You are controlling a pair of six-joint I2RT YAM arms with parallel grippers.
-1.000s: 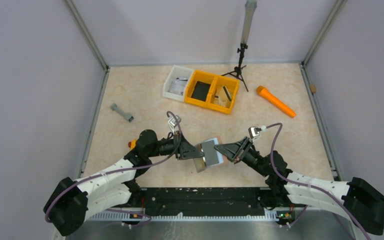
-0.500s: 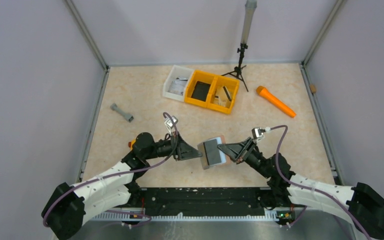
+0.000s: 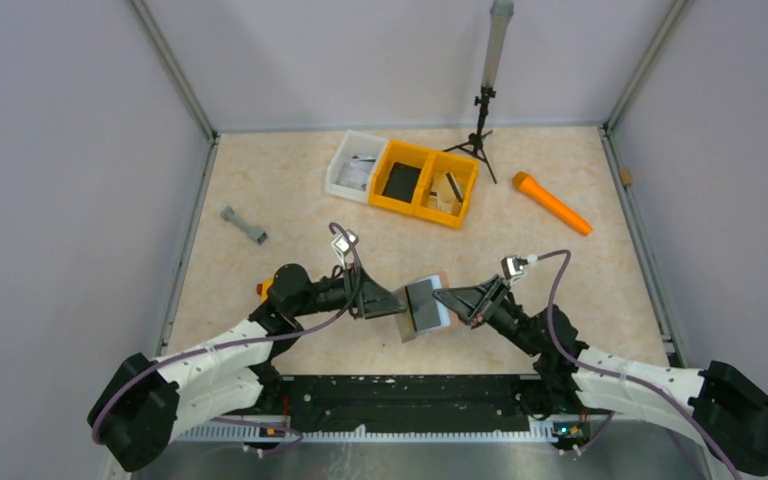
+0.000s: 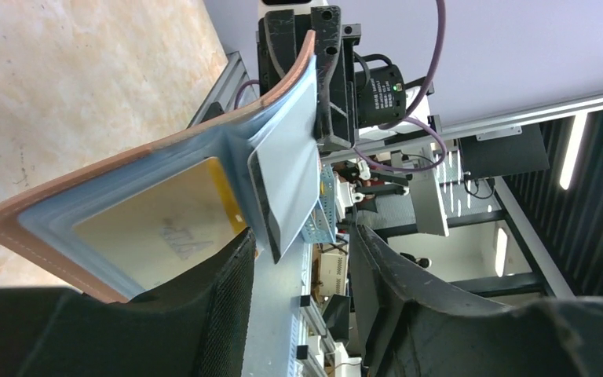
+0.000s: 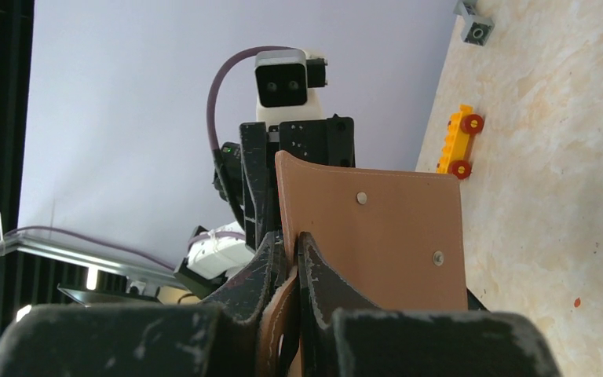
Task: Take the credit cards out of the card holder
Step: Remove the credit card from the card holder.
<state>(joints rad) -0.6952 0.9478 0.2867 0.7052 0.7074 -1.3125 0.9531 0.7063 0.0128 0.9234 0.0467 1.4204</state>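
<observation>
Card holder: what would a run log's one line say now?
reddish-brown leather card holder: open, midair | right gripper: shut on its flap | left gripper: open | yellowish card: in pocket

Wht/blk arms [image 3: 210, 358], purple cables [image 4: 440, 23]

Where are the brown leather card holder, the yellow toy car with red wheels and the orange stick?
brown leather card holder [image 5: 392, 236]: right wrist view, outer flap
yellow toy car [image 5: 455, 141]: right wrist view, body
orange plastic stick [image 3: 553, 203]: top view, middle

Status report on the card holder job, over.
Left gripper open beside card holder. Right gripper shut on it. One card visible inside. Nothing in the way.
</observation>
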